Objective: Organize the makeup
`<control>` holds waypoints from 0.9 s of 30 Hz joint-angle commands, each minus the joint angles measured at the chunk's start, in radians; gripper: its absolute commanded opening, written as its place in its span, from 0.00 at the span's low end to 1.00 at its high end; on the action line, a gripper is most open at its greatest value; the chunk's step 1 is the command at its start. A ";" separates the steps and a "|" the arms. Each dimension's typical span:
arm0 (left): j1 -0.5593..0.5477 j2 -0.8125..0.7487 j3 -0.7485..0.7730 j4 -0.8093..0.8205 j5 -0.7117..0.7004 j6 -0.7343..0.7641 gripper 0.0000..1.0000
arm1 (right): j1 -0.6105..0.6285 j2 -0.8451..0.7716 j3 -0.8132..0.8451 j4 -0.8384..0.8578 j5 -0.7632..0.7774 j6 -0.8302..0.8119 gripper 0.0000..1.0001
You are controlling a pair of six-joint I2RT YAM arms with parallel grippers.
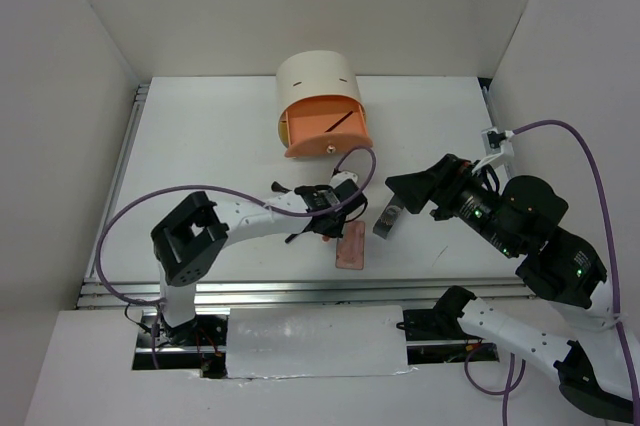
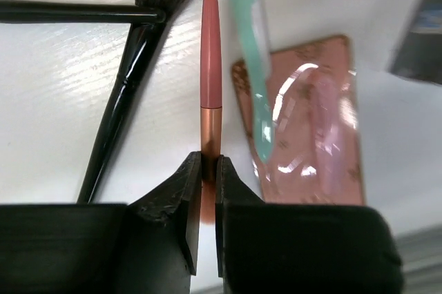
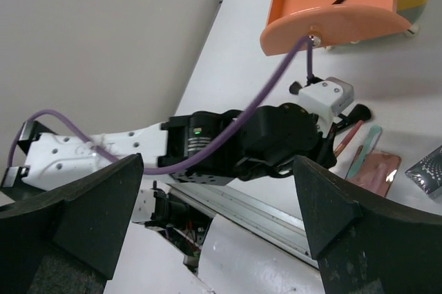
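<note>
Step in hand: the pick-up of the orange-pink stick, by my reading so it can be put away.
Left gripper: drawn together on the stick's coppery lower end, one jaw on each side with no gap showing; the rest of the stick runs straight out ahead.
Stick's place: low over the white counter, between the black brushes and the teal stick. I cannot tell whether it is lifted clear yet.
Neighbours: the teal stick lies just beside it on the right, its lower half resting on the pink palette. The brushes cross on the left, near the stick but apart from it.
Dark grey case: on the counter just right of the palette, close under the right arm.
Right gripper: fingers spread wide, nothing between them, hanging to the right of the pile.
Storage: a cream round box at the back, its orange drawer pulled open with one thin brush inside.
Progress: early, I judge, with most pieces on the counter.
Next move: a straight lift to avoid dragging the teal stick, then a carry to the open drawer. Held by one end, the thin stick may swivel.
</note>
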 commanded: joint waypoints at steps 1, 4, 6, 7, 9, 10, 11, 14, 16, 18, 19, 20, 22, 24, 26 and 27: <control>-0.022 -0.121 0.011 -0.018 -0.029 0.008 0.00 | 0.000 0.004 0.034 0.044 -0.004 -0.008 0.97; -0.041 -0.193 0.012 -0.008 -0.011 0.049 0.00 | 0.003 0.009 0.051 0.045 0.001 -0.010 0.97; -0.052 -0.260 0.003 0.011 0.035 0.113 0.00 | 0.002 0.010 0.057 0.044 0.006 -0.011 0.97; -0.067 -0.309 0.003 0.033 0.075 0.190 0.00 | 0.000 0.015 0.069 0.044 0.013 -0.016 0.97; -0.075 -0.364 0.005 0.037 0.104 0.215 0.00 | 0.002 0.016 0.075 0.042 0.018 -0.021 0.97; -0.078 -0.392 0.009 0.040 0.112 0.238 0.00 | 0.003 0.022 0.089 0.041 0.022 -0.027 0.97; -0.078 -0.447 0.024 0.043 0.115 0.278 0.00 | 0.000 0.026 0.098 0.038 0.036 -0.030 0.97; -0.078 -0.530 0.098 0.025 0.043 0.339 0.00 | 0.000 0.038 0.140 0.038 0.064 -0.048 0.97; -0.078 -0.558 0.155 0.034 -0.037 0.417 0.00 | 0.002 0.046 0.163 0.044 0.075 -0.057 0.97; -0.075 -0.561 0.176 0.066 -0.130 0.503 0.00 | 0.002 0.053 0.170 0.051 0.076 -0.064 0.97; -0.068 -0.555 0.182 0.098 -0.156 0.531 0.00 | 0.002 0.056 0.172 0.056 0.073 -0.064 0.97; -0.039 -0.547 0.186 0.113 -0.167 0.565 0.00 | 0.002 0.062 0.172 0.058 0.067 -0.062 0.97; 0.012 -0.503 0.212 0.135 -0.132 0.617 0.00 | 0.000 0.064 0.167 0.067 0.055 -0.059 0.97; 0.109 -0.440 0.266 0.133 -0.032 0.646 0.00 | 0.002 0.061 0.155 0.074 0.045 -0.051 0.97; 0.188 -0.391 0.316 0.111 0.013 0.661 0.00 | 0.002 0.055 0.140 0.077 0.042 -0.045 0.97; 0.208 -0.342 0.366 0.101 0.032 0.674 0.00 | 0.000 0.047 0.134 0.079 0.039 -0.044 0.97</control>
